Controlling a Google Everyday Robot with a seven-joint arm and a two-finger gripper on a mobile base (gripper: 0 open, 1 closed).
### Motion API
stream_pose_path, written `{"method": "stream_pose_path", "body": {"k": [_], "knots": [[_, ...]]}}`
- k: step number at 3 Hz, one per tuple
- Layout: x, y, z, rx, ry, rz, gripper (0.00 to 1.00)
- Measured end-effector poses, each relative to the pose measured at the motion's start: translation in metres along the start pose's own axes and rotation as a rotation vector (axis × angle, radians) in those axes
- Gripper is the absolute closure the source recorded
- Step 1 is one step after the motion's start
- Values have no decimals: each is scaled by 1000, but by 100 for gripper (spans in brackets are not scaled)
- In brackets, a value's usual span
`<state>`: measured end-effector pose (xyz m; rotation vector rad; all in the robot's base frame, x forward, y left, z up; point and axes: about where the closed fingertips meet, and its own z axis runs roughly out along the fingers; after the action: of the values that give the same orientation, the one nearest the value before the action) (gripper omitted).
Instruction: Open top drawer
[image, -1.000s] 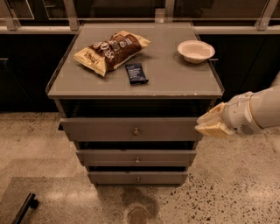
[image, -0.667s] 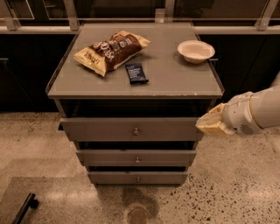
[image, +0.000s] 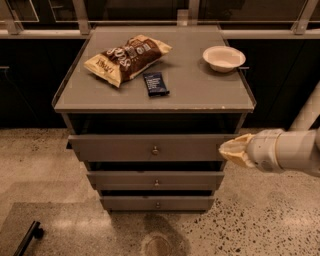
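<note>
Top drawer (image: 115, 147): the widest grey front, directly under the cabinet top. It stands forward of the carcass, with a dark gap showing above its upper edge.
Knob (image: 155, 149): small, round and metal, at the centre of that front.
Gripper (image: 234, 150): at 3 o'clock from the knob, its tan tip level with the front's right end and overlapping that edge. Contact cannot be told, but its grip is shut, pressed together.
Arm (image: 287, 150): a pale cylinder coming in from the right border, roughly level.
Lower drawers: the middle drawer (image: 125, 180) and the bottom drawer (image: 130, 202) are narrower, each set back under the one above.
Cabinet top (image: 200, 95): its front edge overhangs the dark gap.
On top: a chip bag (image: 127, 57) at 10 o'clock, a dark snack bar (image: 156, 83) near centre, and a pale bowl (image: 224, 57) at 2 o'clock, close to the right edge.
Floor (image: 260, 220): speckled stone stretching from the cabinet foot toward 6 o'clock.
Black bar (image: 27, 237): on the floor at 7 o'clock, well apart from the drawers.
</note>
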<state>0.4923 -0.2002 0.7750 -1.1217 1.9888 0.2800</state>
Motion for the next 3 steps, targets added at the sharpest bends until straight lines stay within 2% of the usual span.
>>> {"method": "stream_pose_path", "body": {"k": [1, 2, 3], "knots": [[13, -20, 29, 66, -57, 39, 100], [17, -44, 56, 101, -105, 56, 100], [16, -96, 103, 127, -124, 67, 100]]}}
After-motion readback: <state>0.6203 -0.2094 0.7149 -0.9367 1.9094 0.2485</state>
